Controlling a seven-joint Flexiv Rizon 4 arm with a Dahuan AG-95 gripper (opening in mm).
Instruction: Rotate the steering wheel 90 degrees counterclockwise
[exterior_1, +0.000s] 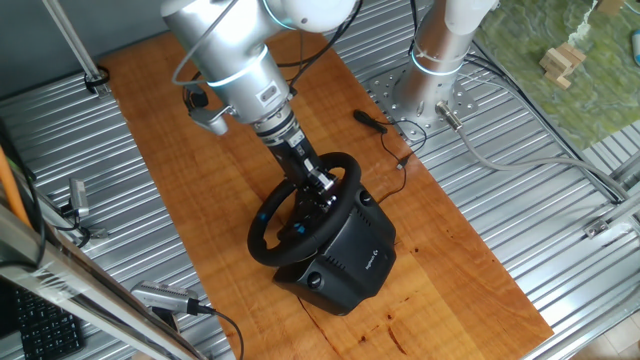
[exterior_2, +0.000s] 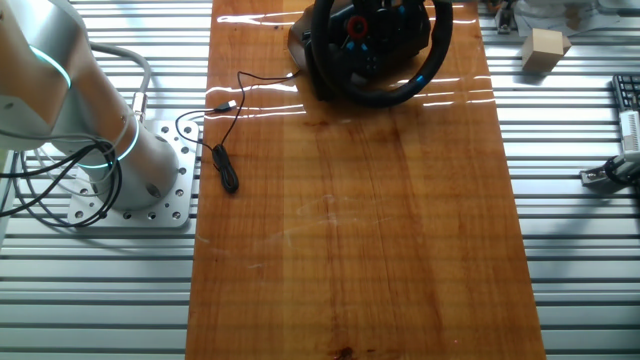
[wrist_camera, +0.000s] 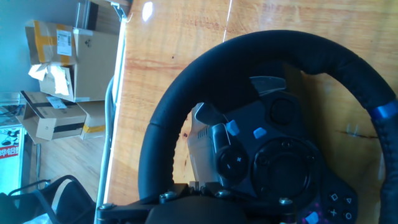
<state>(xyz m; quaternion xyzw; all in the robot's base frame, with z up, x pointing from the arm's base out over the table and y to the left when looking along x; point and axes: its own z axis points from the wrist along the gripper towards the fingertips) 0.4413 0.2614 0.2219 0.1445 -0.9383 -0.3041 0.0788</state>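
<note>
The gripper (exterior_1: 322, 185) is seen reaching into the open centre of the steering wheel (exterior_1: 270, 225), close to the hub; how far the fingers are spread cannot be told, since they are hidden among the spokes in one fixed view, cut off in the other fixed view, and only the lower edge of the hand is shown in the hand view. Contact with the hub or a spoke appears likely but is not resolved.

The steering wheel is mounted on a black base (exterior_1: 350, 262) that is set on the wooden board (exterior_1: 200, 170), near one short end of it. The rim is tilted, its face turned up and away from the base toward the arm. A blue stripe (wrist_camera: 387, 112) is marked on the rim. Pale blue buttons (wrist_camera: 260, 132) and a round pad are visible on the hub.

A thin black cable (exterior_2: 222, 160) is laid on the board beside the arm's mounting plate (exterior_2: 130, 205). Cardboard boxes are shown in the background of the hand view.
</note>
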